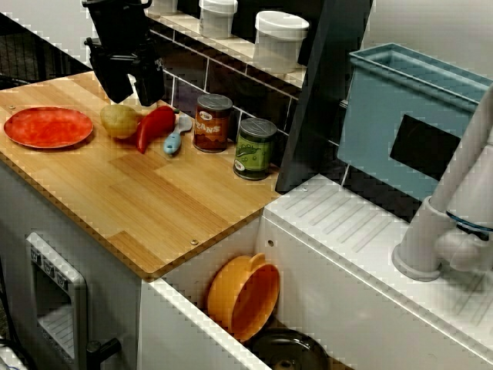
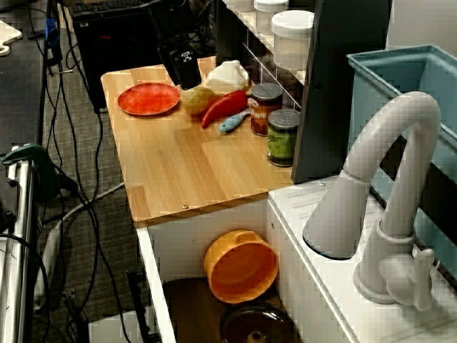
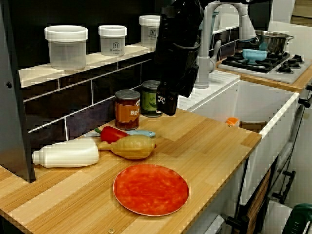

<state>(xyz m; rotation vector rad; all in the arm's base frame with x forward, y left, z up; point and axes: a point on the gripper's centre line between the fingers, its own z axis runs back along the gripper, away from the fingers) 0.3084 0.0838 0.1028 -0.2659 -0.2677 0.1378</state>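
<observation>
1. Nearest in the view along the desk: red plate (image 3: 151,189), flat on the desk (image 3: 209,141), close to the front edge.
2. Just behind it is the yellow vegetable (image 3: 129,146), potato or small squash, lying on its side. A white bottle (image 3: 66,153) lies on its side beside it, neck away from it. Can't tell if they touch.
3. Red pepper (image 3: 113,133) lies against the vegetable's far side. A blue-handled utensil (image 3: 141,132) lies just behind the pepper.
4. Further back, upright by the tiled wall: orange-label can (image 3: 127,109) and green-label can (image 3: 151,97), side by side.
5. Fingers (image 1: 115,86): in the view from above the sink the two stand apart with nothing between them. They hang above the vegetable and pepper and touch neither.
6. Step in hand, my read: hover over the vegetable/pepper pair, no grasp made.
7. A pick from here would call for a straight descent centred on one item. The two touch, so one finger has little room at the contact side. The vegetable is rounded and may roll, so grip across its short axis.
8. Farthest: pot on the stove.
</observation>
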